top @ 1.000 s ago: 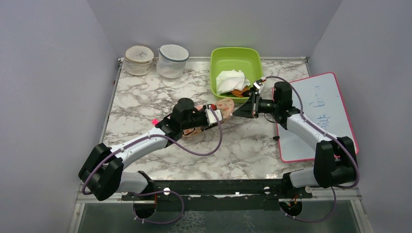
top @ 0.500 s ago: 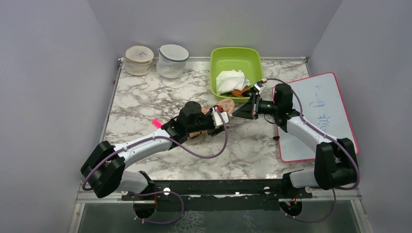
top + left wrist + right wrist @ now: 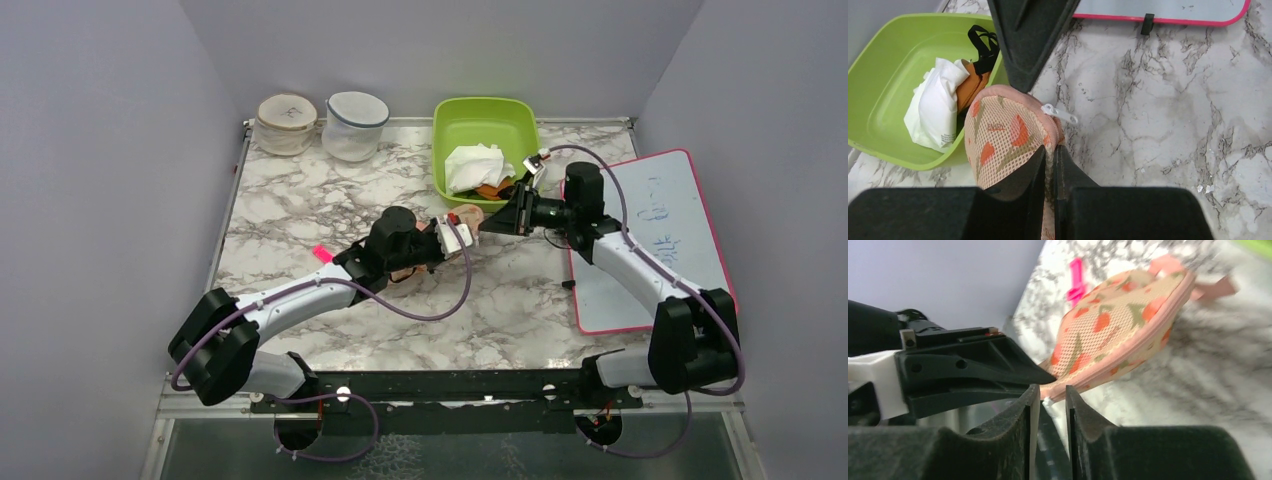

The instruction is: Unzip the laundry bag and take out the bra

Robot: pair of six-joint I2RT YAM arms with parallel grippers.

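Observation:
The peach mesh laundry bag (image 3: 466,214) with orange-red motifs hangs above the table, between the two arms and just in front of the green bin. My left gripper (image 3: 1050,149) is shut on the bag's (image 3: 1000,134) pink zip edging. The white zip pull (image 3: 1061,114) sticks out to the right of that grip. My right gripper (image 3: 1048,390) stands slightly open at the bag's (image 3: 1118,332) near tip. The zip pull (image 3: 1048,402) lies loose in the gap between its jaws. The zip looks closed along the seam that shows. The bra is hidden.
A green bin (image 3: 486,112) at the back holds a white cloth (image 3: 472,165) and a black-and-orange garment. Two round mesh tubs (image 3: 286,122) (image 3: 355,125) stand at the back left. A pink-framed whiteboard (image 3: 655,235) lies on the right, and a small pink item (image 3: 322,253) on the marble.
My left gripper opened, shifted right along the bag and closed on its zip edging. My right gripper, shut a second ago, has parted its jaws.

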